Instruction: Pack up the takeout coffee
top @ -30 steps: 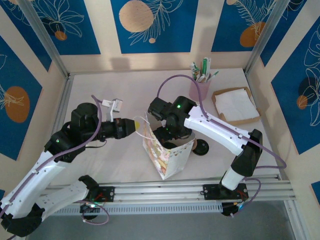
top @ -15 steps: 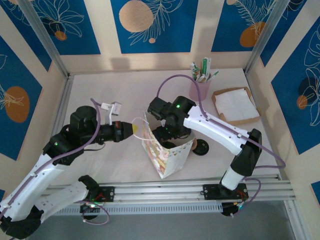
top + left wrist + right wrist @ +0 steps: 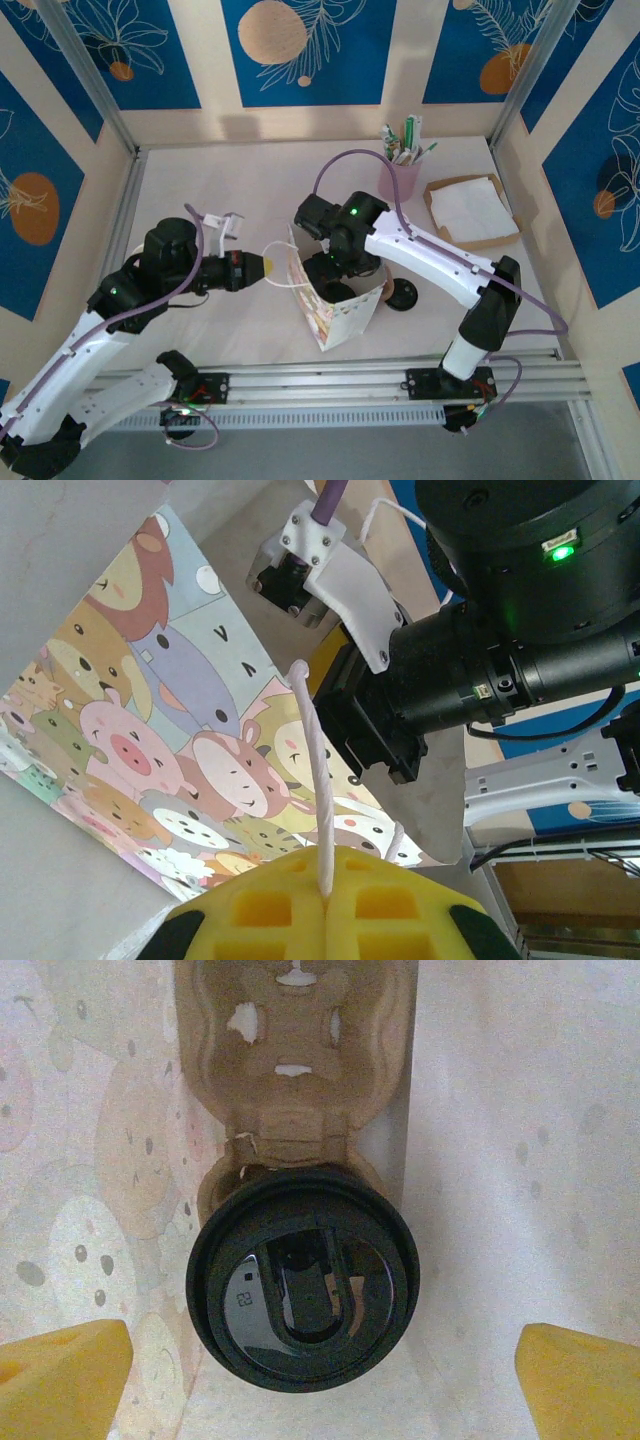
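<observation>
Paper bag [image 3: 90, 1160] walls and the cardboard carrier [image 3: 295, 1070] hem in the takeout coffee [image 3: 240, 1300], reachable just from above

Tiny illegible embossed mark [image 3: 243, 1298] on coffee lid [image 3: 300, 1276]

The white table [image 3: 220, 180] is carrying a cartoon-printed paper bag [image 3: 340, 318], standing just ahead of the left gripper's [image 3: 325, 920] closed jaws and beneath the right gripper's [image 3: 325, 1375] spread jaws. A black-lidded cup [image 3: 403, 295] is standing just beside the right jaws. A pink cup [image 3: 397, 183] and a cardboard napkin tray [image 3: 437, 217] are sitting well beyond them.
</observation>
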Controlling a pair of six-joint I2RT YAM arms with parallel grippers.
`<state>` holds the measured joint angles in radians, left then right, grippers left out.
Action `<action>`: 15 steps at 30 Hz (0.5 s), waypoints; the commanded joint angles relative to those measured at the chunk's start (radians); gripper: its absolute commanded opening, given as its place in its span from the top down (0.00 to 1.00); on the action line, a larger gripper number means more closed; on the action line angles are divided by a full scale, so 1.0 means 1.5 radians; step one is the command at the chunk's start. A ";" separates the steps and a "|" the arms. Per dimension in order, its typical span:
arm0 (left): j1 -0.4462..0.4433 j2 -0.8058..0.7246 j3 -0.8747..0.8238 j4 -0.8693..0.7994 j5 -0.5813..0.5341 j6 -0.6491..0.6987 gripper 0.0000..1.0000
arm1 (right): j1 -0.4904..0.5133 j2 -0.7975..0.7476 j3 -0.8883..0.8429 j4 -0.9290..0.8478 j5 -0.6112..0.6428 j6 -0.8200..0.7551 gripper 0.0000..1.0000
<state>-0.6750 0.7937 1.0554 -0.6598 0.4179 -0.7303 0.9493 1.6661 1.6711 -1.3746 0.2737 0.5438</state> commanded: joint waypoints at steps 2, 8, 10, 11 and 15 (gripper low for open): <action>-0.008 -0.007 -0.004 -0.013 -0.007 0.013 1.00 | 0.001 0.002 0.037 -0.026 0.002 0.014 0.01; -0.008 -0.007 -0.006 -0.013 -0.012 0.014 0.99 | 0.006 -0.002 0.067 -0.044 0.012 0.017 0.01; -0.008 -0.007 -0.006 -0.014 -0.014 0.014 0.97 | 0.009 -0.001 0.076 -0.050 0.015 0.018 0.01; -0.007 -0.007 -0.005 -0.014 -0.015 0.015 0.97 | 0.011 -0.001 0.082 -0.053 0.018 0.018 0.02; -0.007 -0.007 -0.005 -0.015 -0.018 0.014 0.92 | 0.019 -0.001 0.105 -0.069 0.028 0.022 0.03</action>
<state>-0.6750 0.7937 1.0534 -0.6708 0.4072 -0.7238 0.9638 1.6665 1.7878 -1.4269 0.2916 0.5549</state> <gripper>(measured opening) 0.066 0.982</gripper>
